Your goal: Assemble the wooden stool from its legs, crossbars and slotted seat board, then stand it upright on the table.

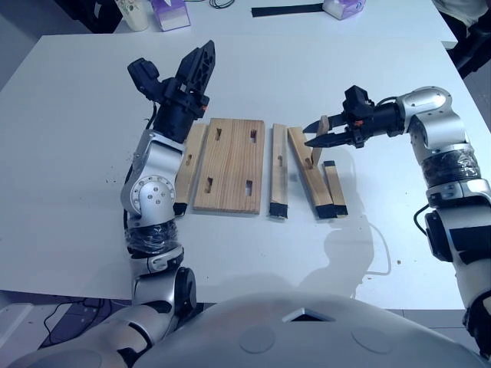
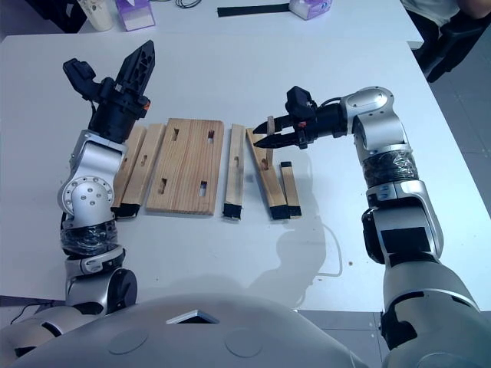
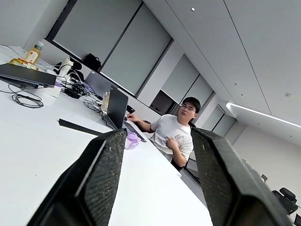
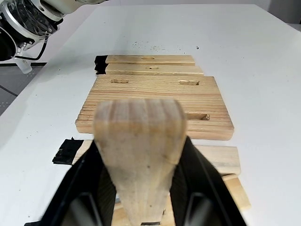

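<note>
White surface (image 1: pixel 77 153) is carrying every part but one, all lying flat and unjoined. At its middle the seat board (image 1: pixel 229 165) is resting, pale pine with four slots showing, and the legs (image 1: pixel 278 176) are lying on either side of it, their near ends tipped in black. I am holding the left claw (image 3: pixel 160 141) raised over the left-hand legs, half open and gripping nothing. The right claw (image 1: pixel 308 135) is pinching a short crossbar (image 4: pixel 140 155) above the right-hand legs. I am judging the step needs the crossbar's end squared to a leg's slot and pressed straight in, without twisting.
</note>
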`<state>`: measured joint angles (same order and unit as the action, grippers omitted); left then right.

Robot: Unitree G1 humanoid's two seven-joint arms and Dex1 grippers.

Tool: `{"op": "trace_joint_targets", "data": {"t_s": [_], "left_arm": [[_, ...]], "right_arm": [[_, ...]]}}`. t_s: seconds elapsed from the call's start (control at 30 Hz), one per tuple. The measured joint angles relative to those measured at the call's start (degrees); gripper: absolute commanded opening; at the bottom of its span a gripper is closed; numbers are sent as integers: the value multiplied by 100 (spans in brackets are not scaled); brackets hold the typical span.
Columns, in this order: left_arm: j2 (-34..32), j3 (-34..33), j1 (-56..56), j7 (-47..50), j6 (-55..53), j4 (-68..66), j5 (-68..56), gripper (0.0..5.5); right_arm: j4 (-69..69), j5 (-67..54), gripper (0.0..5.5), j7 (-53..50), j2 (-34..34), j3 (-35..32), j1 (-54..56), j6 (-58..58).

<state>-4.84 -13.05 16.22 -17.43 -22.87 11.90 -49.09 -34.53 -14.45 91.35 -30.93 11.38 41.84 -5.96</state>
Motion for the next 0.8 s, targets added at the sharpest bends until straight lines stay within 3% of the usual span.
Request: {"op": "trace_joint_targets", "data": {"t_s": [0.8], "left_arm": [[10, 108, -150, -132, 118, -16, 143, 252]], "right_arm": [[-810, 180, 130, 93, 234, 102, 175, 837]]}}
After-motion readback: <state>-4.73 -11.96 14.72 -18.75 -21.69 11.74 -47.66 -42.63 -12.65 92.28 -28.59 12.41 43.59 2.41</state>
